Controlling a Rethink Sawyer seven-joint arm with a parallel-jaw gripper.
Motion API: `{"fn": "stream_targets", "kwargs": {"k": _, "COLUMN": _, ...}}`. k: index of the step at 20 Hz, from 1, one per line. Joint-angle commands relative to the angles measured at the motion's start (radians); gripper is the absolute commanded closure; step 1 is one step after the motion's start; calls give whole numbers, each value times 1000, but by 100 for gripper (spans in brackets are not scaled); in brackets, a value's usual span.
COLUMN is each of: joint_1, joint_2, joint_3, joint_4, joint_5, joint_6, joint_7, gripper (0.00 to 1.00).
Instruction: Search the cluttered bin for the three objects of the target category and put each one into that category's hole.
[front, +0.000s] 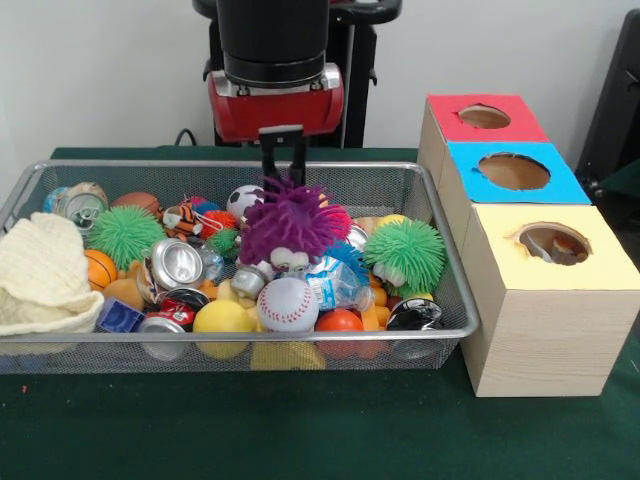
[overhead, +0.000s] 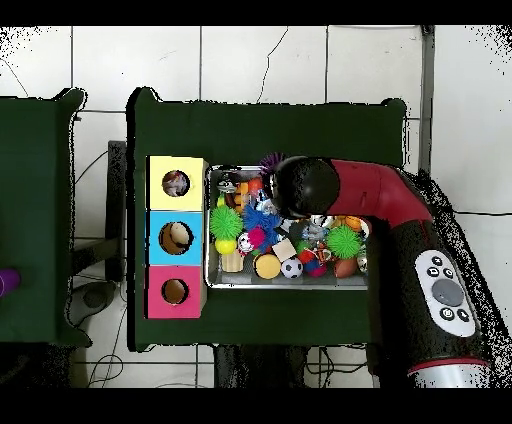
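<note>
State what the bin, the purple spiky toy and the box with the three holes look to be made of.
Bin: metal wire mesh, silver, see-through walls. Purple spiky toy: probably soft rubber; thin floppy strands stick out all round. Box: looks like pale unfinished wood, with grain on its front; the red, blue and yellow tops look like matte paper or card, roughly cut at the holes.

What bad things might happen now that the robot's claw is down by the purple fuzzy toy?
1. The gripper holds the purple fuzzy toy, whose long soft spikes might slip free.
2. The wire bin is packed tight, so lifting the toy may knock the baseball or the crushed can about.
3. The holes in the boxes look small next to the toy, so it might snag going in.
</note>
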Motion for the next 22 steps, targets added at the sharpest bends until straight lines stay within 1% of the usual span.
{"fn": "stream_targets", "kwargs": {"k": 1, "joint_1": 2, "joint_2": 8, "joint_3": 49, "joint_4": 96, "joint_5": -41, "joint_6": -67, "joint_7": -15, "gripper": 0}}
{"fn": "stream_targets", "kwargs": {"k": 9, "joint_1": -1, "joint_2": 15, "joint_3": 53, "joint_4": 103, "joint_5": -35, "joint_6": -98, "joint_7": -5, "gripper": 0}}
{"fn": "stream_targets", "kwargs": {"k": 17, "joint_1": -27, "joint_2": 30, "joint_3": 75, "joint_4": 128, "joint_5": -24, "joint_6": -154, "joint_7": -7, "gripper": 0}}
{"fn": "stream_targets", "kwargs": {"k": 19, "joint_1": -7, "joint_2": 14, "joint_3": 42, "joint_4": 153, "joint_5": -32, "joint_6": -179, "joint_7": 46, "gripper": 0}}
{"fn": "stream_targets", "kwargs": {"k": 20, "joint_1": 13, "joint_2": -17, "joint_3": 7, "joint_4": 193, "joint_5": -33, "joint_6": -189, "joint_7": 97, "gripper": 0}}
{"fn": "stream_targets", "kwargs": {"k": 22, "joint_1": 49, "joint_2": -52, "joint_3": -39, "joint_4": 222, "joint_5": -34, "joint_6": -191, "joint_7": 156, "gripper": 0}}
